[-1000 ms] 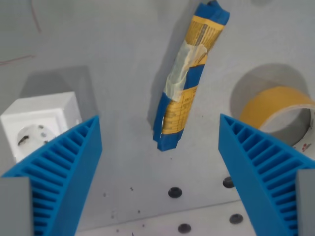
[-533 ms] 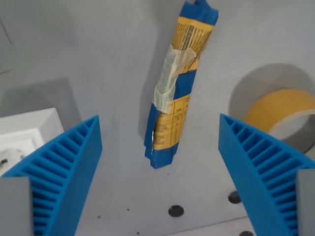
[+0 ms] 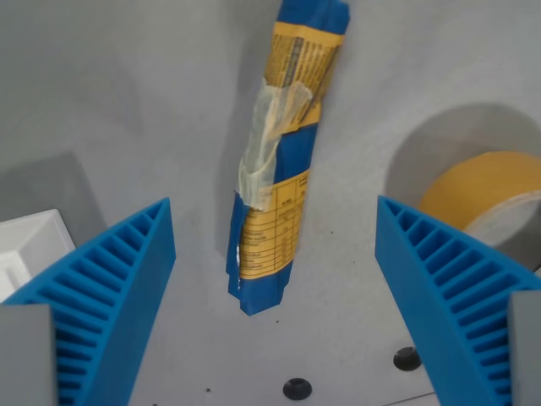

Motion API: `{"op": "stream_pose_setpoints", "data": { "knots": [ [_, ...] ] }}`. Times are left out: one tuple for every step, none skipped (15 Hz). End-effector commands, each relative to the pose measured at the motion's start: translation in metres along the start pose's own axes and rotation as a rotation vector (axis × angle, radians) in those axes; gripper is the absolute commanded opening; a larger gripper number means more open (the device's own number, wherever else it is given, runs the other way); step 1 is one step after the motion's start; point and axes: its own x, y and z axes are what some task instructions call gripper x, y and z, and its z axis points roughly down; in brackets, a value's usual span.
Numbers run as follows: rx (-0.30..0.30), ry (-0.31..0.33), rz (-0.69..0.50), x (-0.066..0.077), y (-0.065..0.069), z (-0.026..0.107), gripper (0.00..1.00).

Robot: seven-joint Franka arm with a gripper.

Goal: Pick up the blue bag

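Observation:
The blue bag (image 3: 275, 161) is a long rolled packet, blue with yellow printed panels and a band of clear tape round its middle. It lies on the grey table, running from the top centre of the wrist view down to the middle. My gripper (image 3: 275, 288) is open above it. The two blue ribbed fingers (image 3: 110, 296) stand wide apart at the lower left and lower right. The packet's near end lies between them, touching neither.
A roll of yellow-brown tape (image 3: 486, 199) sits at the wrist view's right. The corner of a white socket block (image 3: 25, 249) shows at the left edge. Small dark holes (image 3: 296, 389) dot the grey table (image 3: 127, 101) near the bottom.
The camera has moved forward and lower: the bag now looks larger and sits further down between the fingers, and the socket block has slid mostly out at the left. The fingers stay equally wide.

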Motion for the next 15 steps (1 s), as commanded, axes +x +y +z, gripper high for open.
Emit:
{"op": "stream_pose_setpoints", "data": {
  "knots": [
    [0.044,0.108,0.060,-0.007,0.000,0.008,1.00],
    [0.043,0.112,0.059,-0.007,-0.001,0.011,1.00],
    [0.043,0.115,0.056,-0.008,-0.001,0.014,1.00],
    [0.042,0.115,0.054,-0.008,-0.001,0.015,1.00],
    [0.041,0.112,0.052,-0.008,-0.001,0.015,1.00],
    [0.042,0.108,0.049,-0.007,-0.001,0.014,1.00],
    [0.043,0.104,0.046,-0.007,-0.001,0.012,1.00],
    [0.043,0.100,0.043,-0.008,-0.001,0.010,1.00],
    [0.042,0.096,0.041,-0.008,-0.001,0.007,1.00],
    [0.042,0.094,0.038,-0.010,0.000,0.012,1.00],
    [0.042,0.095,0.036,-0.011,0.000,0.017,1.00],
    [0.042,0.101,0.035,-0.008,0.000,0.022,1.00],
    [0.043,0.105,0.035,-0.006,0.000,0.027,1.00],
    [0.044,0.104,0.034,-0.007,0.000,0.032,1.00],
    [0.046,0.104,0.033,-0.007,-0.001,0.037,1.00]
  ]
}}
